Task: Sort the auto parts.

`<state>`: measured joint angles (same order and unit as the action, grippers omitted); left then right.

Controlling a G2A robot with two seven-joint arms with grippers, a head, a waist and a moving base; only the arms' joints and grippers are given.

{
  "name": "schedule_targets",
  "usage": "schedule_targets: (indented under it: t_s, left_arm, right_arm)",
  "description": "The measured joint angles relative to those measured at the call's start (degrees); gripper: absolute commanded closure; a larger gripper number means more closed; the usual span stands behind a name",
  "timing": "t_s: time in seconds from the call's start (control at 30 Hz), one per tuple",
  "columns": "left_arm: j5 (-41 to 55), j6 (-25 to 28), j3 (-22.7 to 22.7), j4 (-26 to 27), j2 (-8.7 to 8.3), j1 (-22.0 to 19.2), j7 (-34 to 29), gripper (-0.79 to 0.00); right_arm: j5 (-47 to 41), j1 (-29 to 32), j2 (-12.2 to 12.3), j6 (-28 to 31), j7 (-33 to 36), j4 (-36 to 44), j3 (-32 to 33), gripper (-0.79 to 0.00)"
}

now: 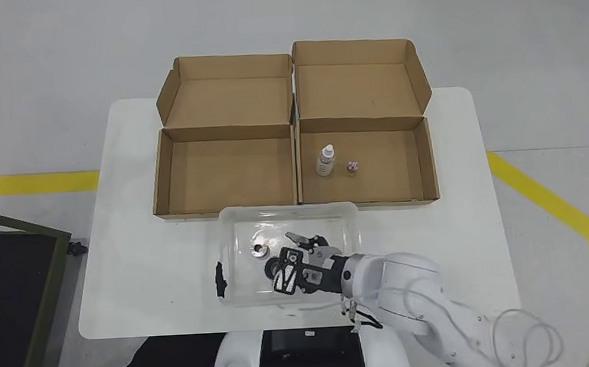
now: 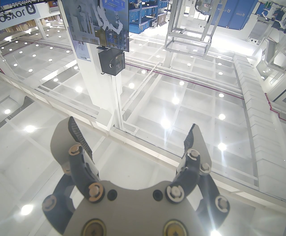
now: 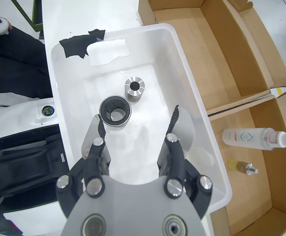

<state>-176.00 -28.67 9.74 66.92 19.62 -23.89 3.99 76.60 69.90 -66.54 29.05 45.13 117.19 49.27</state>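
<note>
A clear plastic bin [image 1: 288, 210] stands at the table's front edge. Inside it are a black ring bearing [image 3: 115, 110] and a silver slotted cylinder [image 3: 134, 88], also seen from above [image 1: 259, 251]. My right gripper [image 3: 137, 120] hangs open well above the bin floor, with nothing between the fingers; from above the gripper [image 1: 286, 256] sits mid-bin. The right cardboard box [image 1: 384, 174] holds a white bottle [image 1: 325, 160] and a small metal part [image 1: 352, 165]. My left gripper [image 2: 134, 136] is open and empty, pointing up at the ceiling.
The left cardboard box [image 1: 224, 177] stands beside the right one, both with lids folded back. Black tape [image 3: 82, 45] and a white label stick to the bin's end wall. Yellow floor lines run past the white table [image 1: 127, 242].
</note>
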Motion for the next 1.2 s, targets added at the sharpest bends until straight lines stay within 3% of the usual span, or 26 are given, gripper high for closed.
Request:
schedule_targets:
  t_s: [0.7, 1.2]
  left_arm:
    - [0.0, 0.0, 0.0, 0.0, 0.0, 0.0, 0.0, -0.785]
    - [0.0, 0.0, 0.0, 0.0, 0.0, 0.0, 0.0, -0.785]
  right_arm:
    - [-3.8, -8.0, -2.7, 0.1, 4.9, -8.3, -7.1, -0.557]
    - [-5.0, -10.8, -4.2, -1.1, 4.4, -13.9, -9.3, -0.489]
